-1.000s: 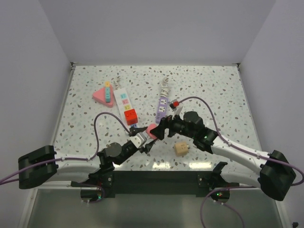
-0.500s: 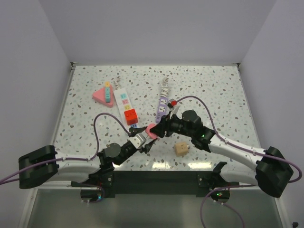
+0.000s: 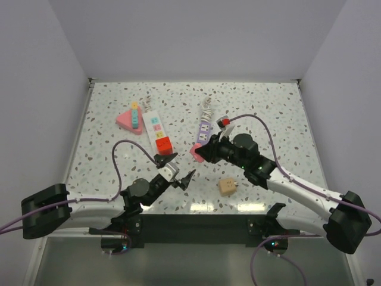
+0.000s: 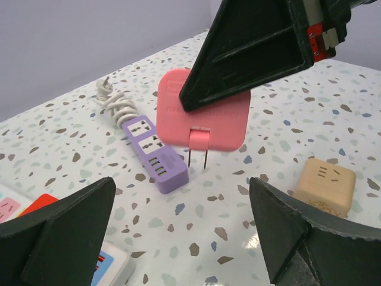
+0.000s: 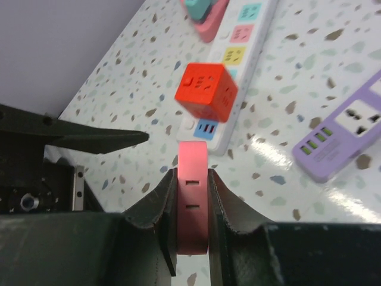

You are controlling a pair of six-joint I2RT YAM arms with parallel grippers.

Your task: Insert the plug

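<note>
Plug: pink, flat and roughly square, clamped by its two broad faces between the fingers of the right end effector. It hangs clear of the counter, with two metal prongs pointing down in the left wrist view. From above it is just beside the near end of the purple power strip. Whether it is lined up with any socket cannot be told.

Right end effector: closed narrow on the plug. In the right wrist view both fingers press flat against its sides, and the plug's thin edge with two small slots faces the camera.

Left end effector: spread wide, holding nothing. Its fingers fill the two bottom corners of the left wrist view. The plug is ahead of the gap between them, apart from both.

Other items on the counter:
- A white power strip lies left of the purple one, with a red cube adapter sitting on its near end.
- A pink triangular block with a teal piece on it lies further left, near the far end of the white strip.
- A beige cube adapter stands near the front edge, beside the right arm and well apart from both strips.
- A bundled cord lies at the far end of the purple strip.
</note>
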